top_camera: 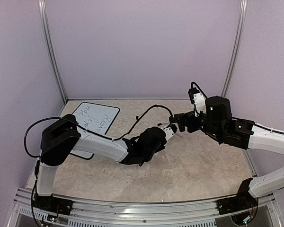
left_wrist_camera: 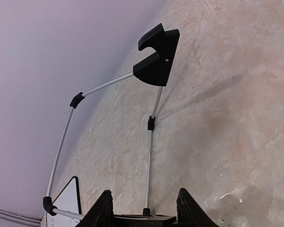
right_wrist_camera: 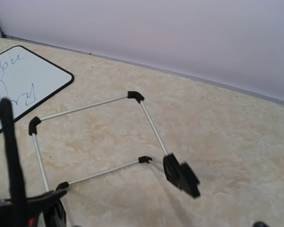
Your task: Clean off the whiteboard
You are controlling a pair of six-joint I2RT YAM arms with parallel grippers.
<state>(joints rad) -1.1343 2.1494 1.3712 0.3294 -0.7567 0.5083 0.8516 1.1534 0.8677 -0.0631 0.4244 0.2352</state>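
Whiteboard (top_camera: 100,117) lay flat at the far-left corner of the counter (top_camera: 203,165), handwriting unwiped, so erasing had not begun. Left pincer (top_camera: 169,131) and right pincer (top_camera: 181,124) hung mid-counter, the right one higher, well apart from the whiteboard.

Left wrist view: fingers (left_wrist_camera: 105,208) stood apart with a dark flat piece (left_wrist_camera: 142,219) across the gap. Could not tell whether they were clenched on it. Right pincer was wide open.

A thin rod frame (right_wrist_camera: 135,96) ending in a black block (right_wrist_camera: 180,176) lay ahead of both wrist cameras; purpose unclear.

Judgement: not a hand-off; the left was opening by itself while the right stayed still. To erase well, a pincer should clamp the eraser firmly — then carry over, press flat, sweep through every written line.
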